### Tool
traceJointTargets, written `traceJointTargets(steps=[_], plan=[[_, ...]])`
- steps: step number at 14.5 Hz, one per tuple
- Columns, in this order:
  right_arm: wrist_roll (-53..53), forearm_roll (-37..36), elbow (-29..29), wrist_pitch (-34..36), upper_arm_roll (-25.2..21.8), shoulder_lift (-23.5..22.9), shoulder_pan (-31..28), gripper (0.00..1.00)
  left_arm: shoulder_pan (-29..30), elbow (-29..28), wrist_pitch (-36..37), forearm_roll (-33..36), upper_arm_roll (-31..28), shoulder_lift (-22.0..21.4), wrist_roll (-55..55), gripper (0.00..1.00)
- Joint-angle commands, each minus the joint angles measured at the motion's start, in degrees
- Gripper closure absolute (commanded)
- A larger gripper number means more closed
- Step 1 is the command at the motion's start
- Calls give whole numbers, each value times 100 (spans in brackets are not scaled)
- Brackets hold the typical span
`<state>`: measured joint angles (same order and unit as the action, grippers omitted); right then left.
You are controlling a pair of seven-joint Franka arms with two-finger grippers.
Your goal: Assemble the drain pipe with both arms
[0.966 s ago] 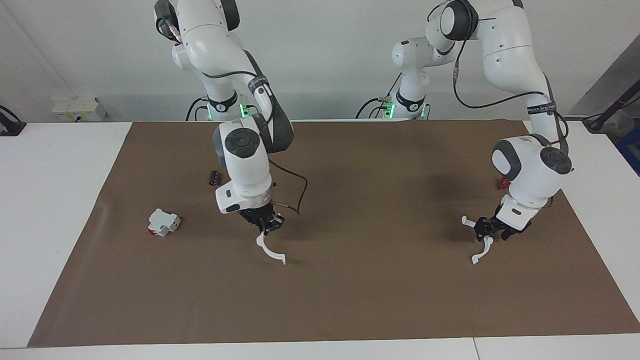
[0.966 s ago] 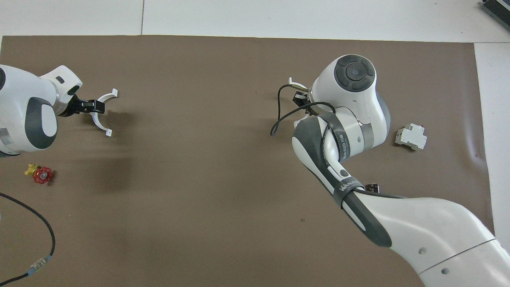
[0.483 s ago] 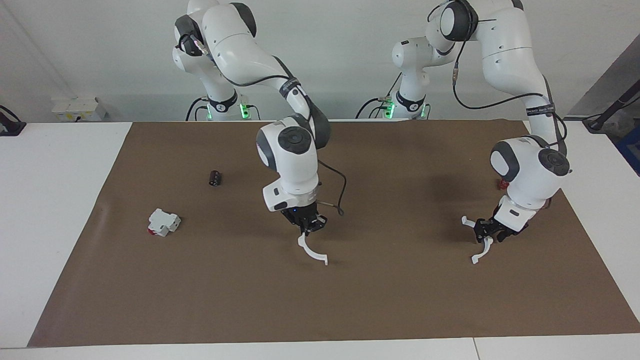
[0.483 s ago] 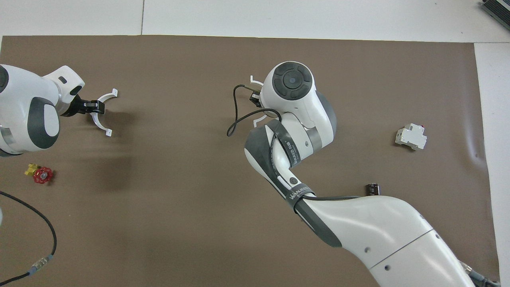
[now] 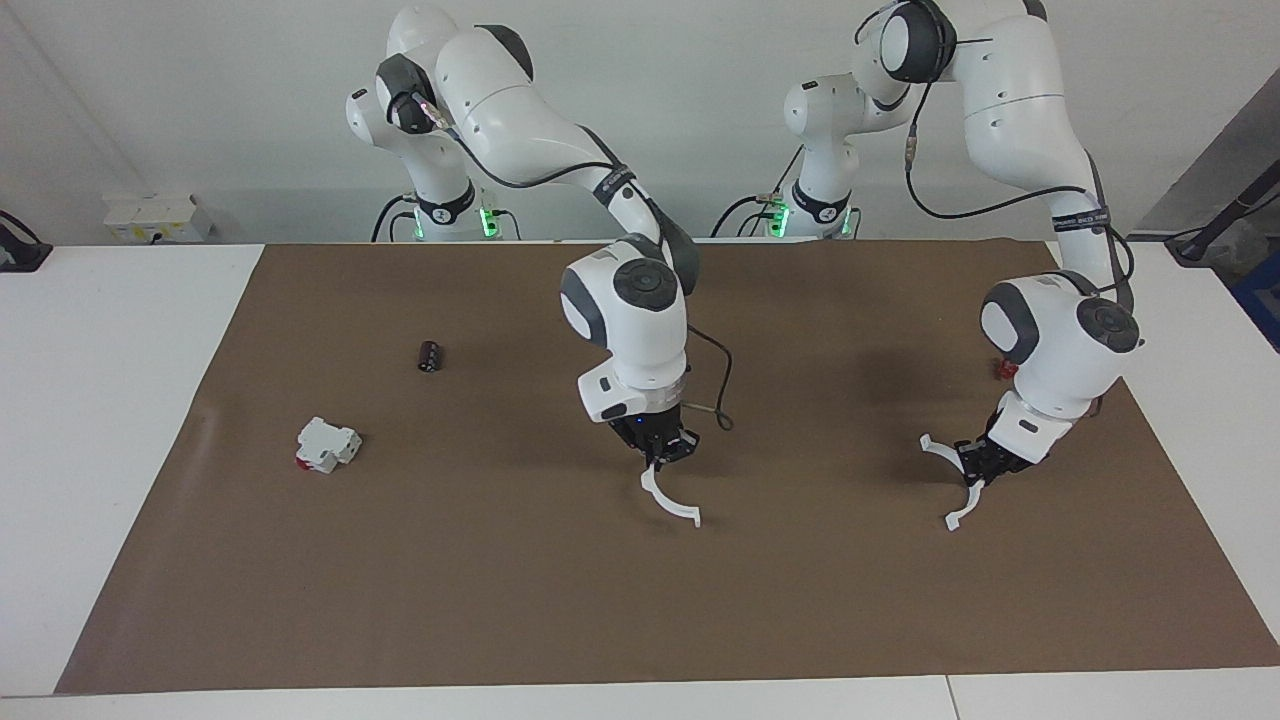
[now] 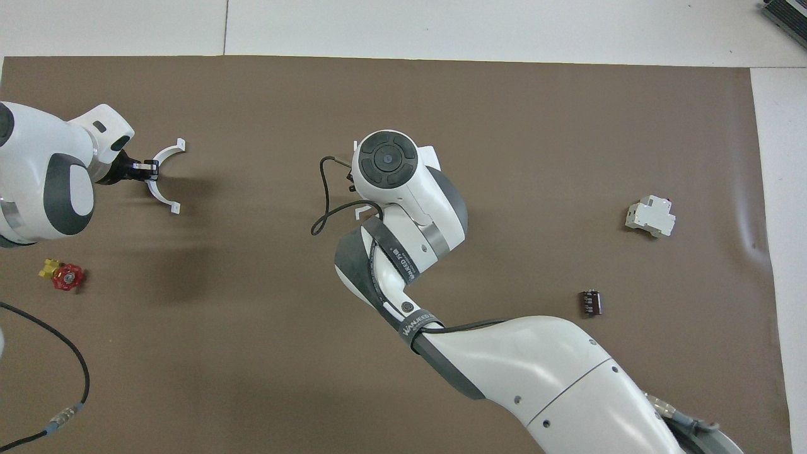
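The drain pipe is in two white half-ring arcs, well apart from each other. My right gripper (image 5: 660, 452) is shut on one arc (image 5: 668, 503), which hangs below it over the middle of the brown mat (image 5: 500, 600). In the overhead view the right hand covers that gripper, and only the end tabs of the arc (image 6: 361, 209) show. My left gripper (image 5: 982, 468) is shut on the middle of the other arc (image 5: 942, 451), low over the mat toward the left arm's end of the table. From overhead, the left gripper (image 6: 149, 170) and its arc (image 6: 166, 153) show plainly.
A blocky white piece with a red part (image 5: 327, 444) and a small dark cylinder (image 5: 429, 355) lie toward the right arm's end. A red-and-yellow fitting (image 6: 63, 275) sits near the left arm, with a black cable (image 6: 77, 362) nearer the robots.
The right arm has carried its arc from the right arm's side to over the mat's middle. The left gripper's fingers have closed onto its arc, which stays in about the same place.
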<state>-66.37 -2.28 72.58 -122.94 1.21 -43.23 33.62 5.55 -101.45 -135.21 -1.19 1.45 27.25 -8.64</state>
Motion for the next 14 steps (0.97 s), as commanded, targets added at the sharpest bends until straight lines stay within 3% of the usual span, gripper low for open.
traceJointTargets(steps=[1, 6, 7, 10, 14], plan=[[-367, -62, -253, -220, 116, -309, -84, 100, -28, 108, 240, 23, 4, -53, -15, 100], [-368, -62, -245, -239, 125, -309, -84, 100, -335, 161, 443, 14, 4, -325, 55, 100], [-368, -62, -245, -248, 125, -309, -84, 94, -397, 204, 443, 22, 4, -325, 117, 100], [-324, -115, -245, -257, 125, -309, -84, 27, -695, 371, 434, 23, 4, -255, 126, 100], [-298, -150, -253, -222, 125, -309, -84, 22, -1213, 495, 355, 128, 4, -220, 214, 100]])
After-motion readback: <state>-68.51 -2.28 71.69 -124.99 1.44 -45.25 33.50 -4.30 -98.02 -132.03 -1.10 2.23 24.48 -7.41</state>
